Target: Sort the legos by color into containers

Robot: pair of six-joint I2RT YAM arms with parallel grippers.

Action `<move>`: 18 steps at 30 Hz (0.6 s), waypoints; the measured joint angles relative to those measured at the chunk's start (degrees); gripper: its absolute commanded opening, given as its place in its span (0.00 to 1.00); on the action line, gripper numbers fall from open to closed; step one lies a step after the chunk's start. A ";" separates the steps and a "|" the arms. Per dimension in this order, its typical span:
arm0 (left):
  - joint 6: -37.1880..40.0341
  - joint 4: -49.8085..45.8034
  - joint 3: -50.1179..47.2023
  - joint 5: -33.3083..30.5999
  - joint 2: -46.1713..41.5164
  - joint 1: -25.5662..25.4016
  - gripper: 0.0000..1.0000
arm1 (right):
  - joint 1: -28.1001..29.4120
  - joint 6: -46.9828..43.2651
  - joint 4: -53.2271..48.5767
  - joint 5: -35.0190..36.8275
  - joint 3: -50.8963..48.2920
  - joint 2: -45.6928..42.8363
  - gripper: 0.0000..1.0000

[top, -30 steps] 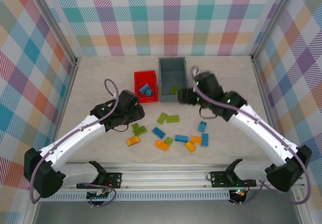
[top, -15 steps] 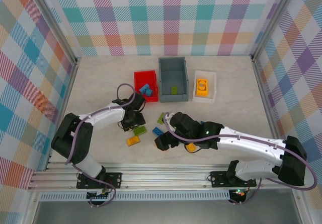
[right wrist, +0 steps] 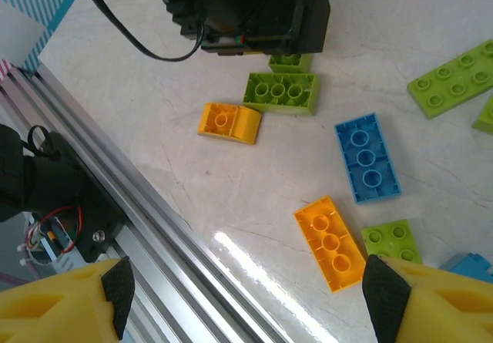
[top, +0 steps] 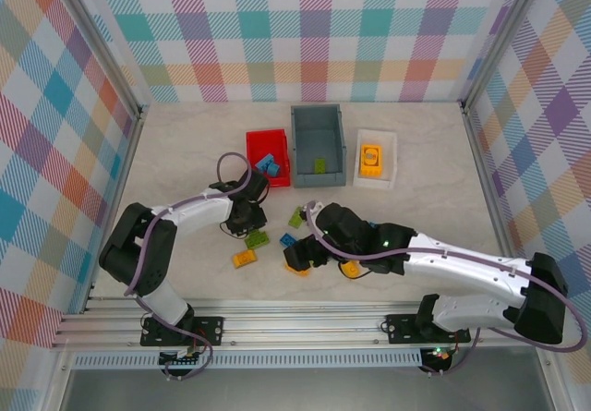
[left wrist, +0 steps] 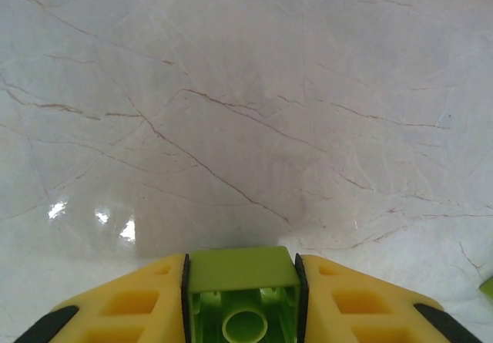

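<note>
From above, I see bare marble [top: 175, 152] left of the red bin [top: 251, 152], and loose legos [top: 257, 238] between the arms. Left wrist: the left gripper [left wrist: 243, 297] pinches a lime brick [left wrist: 243, 270], with open room ahead. Right wrist: the right gripper [right wrist: 250, 290] is spread wide above an orange brick [right wrist: 333, 243], with the rail [right wrist: 131, 220] close.

The lower picture edge is cutting off the lime brick [left wrist: 244, 270] clamped in the left hand [left wrist: 243, 283]; the right arm [top: 443, 261] is possibly covering bricks beneath it.
</note>
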 measured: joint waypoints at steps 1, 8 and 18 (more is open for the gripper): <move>0.00 -0.42 0.20 -0.24 -0.46 -0.20 0.27 | 0.00 0.20 -0.17 1.09 0.00 -0.90 0.79; 2.01 -6.56 16.22 -2.89 -1.36 -5.86 0.27 | -2.49 2.51 0.13 13.27 -0.74 -12.04 0.79; 8.96 -8.74 50.73 -6.88 18.64 -10.29 0.27 | -15.67 5.79 2.86 18.36 -1.95 -14.51 0.78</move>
